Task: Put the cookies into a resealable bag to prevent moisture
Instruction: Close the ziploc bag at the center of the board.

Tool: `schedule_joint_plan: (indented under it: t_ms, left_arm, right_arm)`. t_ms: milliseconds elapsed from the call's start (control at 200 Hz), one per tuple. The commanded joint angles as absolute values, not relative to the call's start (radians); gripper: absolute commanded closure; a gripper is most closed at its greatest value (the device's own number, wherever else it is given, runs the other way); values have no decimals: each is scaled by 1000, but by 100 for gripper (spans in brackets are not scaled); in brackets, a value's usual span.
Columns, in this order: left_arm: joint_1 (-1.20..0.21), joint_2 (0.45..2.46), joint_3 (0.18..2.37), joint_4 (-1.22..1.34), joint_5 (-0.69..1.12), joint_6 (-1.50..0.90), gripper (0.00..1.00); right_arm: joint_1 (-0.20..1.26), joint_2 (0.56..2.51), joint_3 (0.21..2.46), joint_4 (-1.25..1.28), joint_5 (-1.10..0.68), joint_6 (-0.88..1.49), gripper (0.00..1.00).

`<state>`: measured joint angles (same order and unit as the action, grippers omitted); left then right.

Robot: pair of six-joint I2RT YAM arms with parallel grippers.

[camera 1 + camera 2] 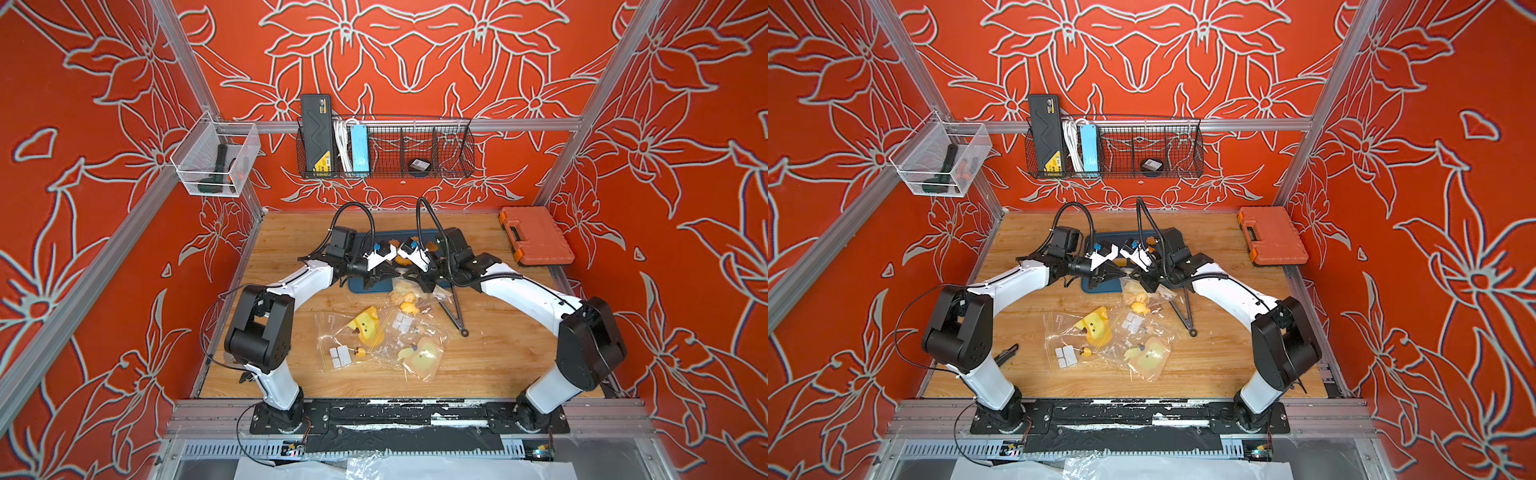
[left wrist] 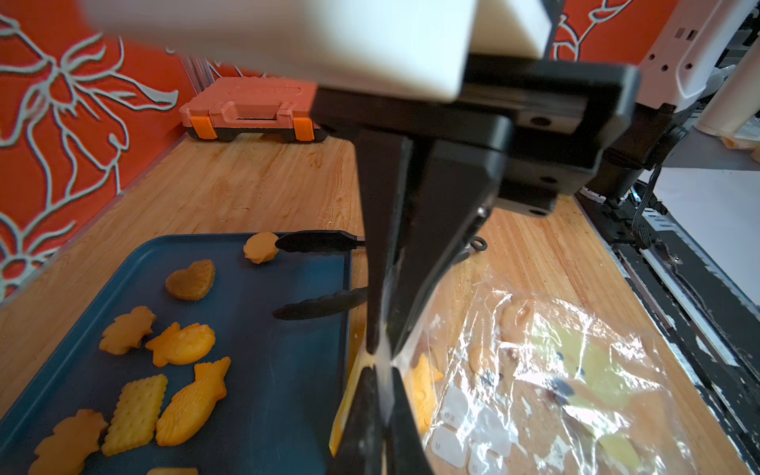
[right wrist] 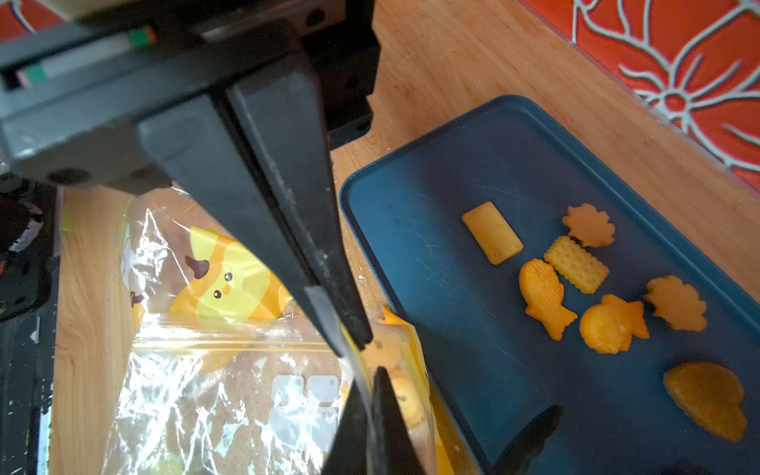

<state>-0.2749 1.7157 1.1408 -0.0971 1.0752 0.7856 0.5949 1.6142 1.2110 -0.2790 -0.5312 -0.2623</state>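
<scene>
— Two claws on one bag: which step is the robot at?

— Handling the mouth. The left claw [image 2: 380,353] is clenched on the rim of the clear, crinkly resealable bag [image 2: 514,370] with the pale yellow cartoon print. The right claw [image 3: 353,349] is clenched on that same rim, just beside it. The bag lies on the wooden desk [image 2: 246,185], its mouth end right against the dark blue rectangular tray [image 3: 432,246].

— And the cookies?

— A few small golden biscuits show through the plastic. Most of the cookies [image 3: 575,263] (fish, flowers, rectangles, a brown heart) are on the tray, so the task looks well short of done.

— Next move?

— Probably parting the rims to hold the mouth wide, without tearing the thin film or spilling what is inside. Whether each claw has one layer or both cannot be told. One claw would then have to let go to fetch the long black tongs [image 2: 316,242], whose tips reach onto the tray.

— Anything readable?

— Tiny characters on the bag's white squares, too small to read. The orange plastic tool case [image 2: 251,109] shows no legible label.
</scene>
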Motion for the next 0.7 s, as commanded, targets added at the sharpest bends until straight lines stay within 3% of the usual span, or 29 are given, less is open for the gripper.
schedule_joint_plan:
  t_ms: [0,25,65,85,105,200,230,250,265,295,380,410,425,550,631,651,676,696]
  left_arm:
    - [-268,1700,1163,-115,1100,802,100]
    - [-268,1700,1164,-115,1098,801,100]
    - [-267,1701,1165,-117,1099,803,100]
    - [-267,1700,1166,-119,1098,805,100]
    - [-267,1700,1166,-121,1098,805,100]
    - [-267,1698,1165,-120,1098,806,100]
    - [-265,1698,1166,-121,1098,805,100]
    - [-265,1698,1166,-121,1099,805,100]
    - [-265,1699,1166,-122,1098,805,100]
    - [-265,1698,1165,-121,1099,806,100]
    - [-264,1698,1166,-121,1098,807,100]
    - [-262,1699,1166,-121,1098,807,100]
    - [-262,1698,1166,-121,1098,807,100]
    - [-261,1697,1166,-121,1098,806,100]
    - [-261,1697,1166,-121,1101,807,100]
    - [-261,1695,1166,-121,1102,807,100]
    - [-261,1695,1165,-121,1101,807,100]
    - [-261,1695,1166,-121,1101,806,100]
  right_arm:
    - [595,1583,1203,-296,-510,-274,100]
    - [595,1582,1201,-293,-505,-270,100]
    - [595,1578,1192,-279,-493,-261,89]
    - [595,1574,1184,-268,-487,-257,91]
    - [595,1571,1179,-262,-484,-257,100]
    - [595,1568,1183,-277,-478,-257,100]
    - [595,1565,1177,-269,-467,-251,84]
    - [596,1562,1170,-258,-460,-247,79]
    - [596,1558,1164,-249,-457,-245,81]
    - [595,1553,1156,-241,-457,-244,100]
    - [595,1553,1163,-264,-461,-248,100]
    - [595,1552,1159,-260,-456,-246,87]
    - [595,1551,1156,-255,-454,-244,85]
    - [596,1540,1137,-244,-443,-244,90]
    - [596,1533,1130,-238,-433,-235,83]
    - [595,1532,1126,-233,-431,-233,86]
    - [595,1529,1122,-228,-432,-232,100]
    - [595,1529,1121,-230,-436,-233,100]
